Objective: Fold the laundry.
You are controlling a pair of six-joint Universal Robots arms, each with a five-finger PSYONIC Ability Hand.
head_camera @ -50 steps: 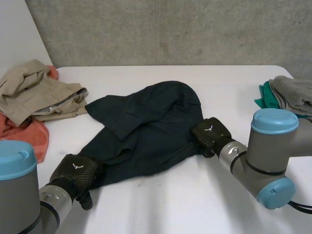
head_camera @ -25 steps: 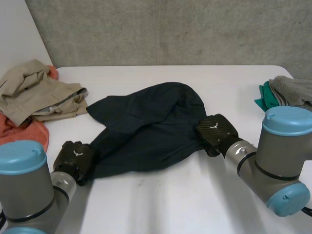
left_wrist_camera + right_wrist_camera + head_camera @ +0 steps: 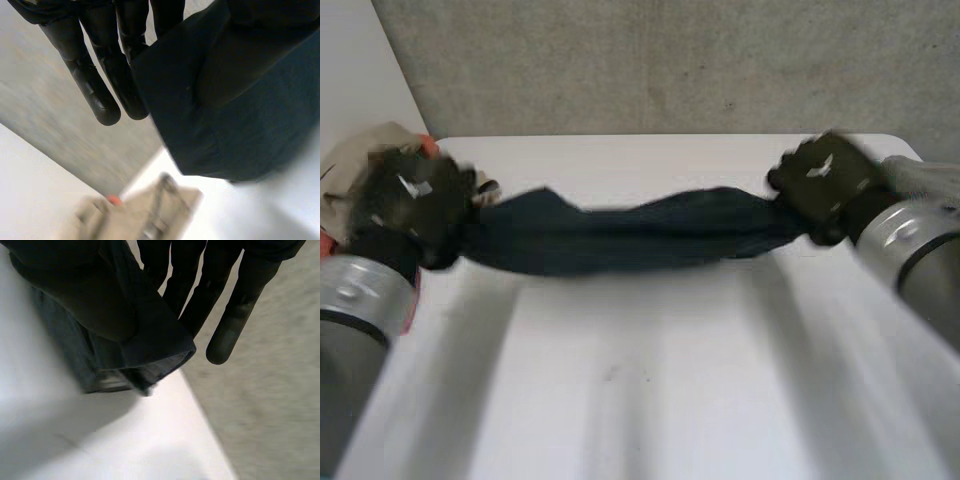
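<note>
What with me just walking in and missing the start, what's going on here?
The robot is working on laundry. Its left hand and right hand each pinch one end of a dark blue garment, holding it stretched between them, well above the white table. A beige pile of clothes lies near the left hand.

Matt cloth garment (image 3: pixel 650 235), smooth table (image 3: pixel 650 400)
</note>
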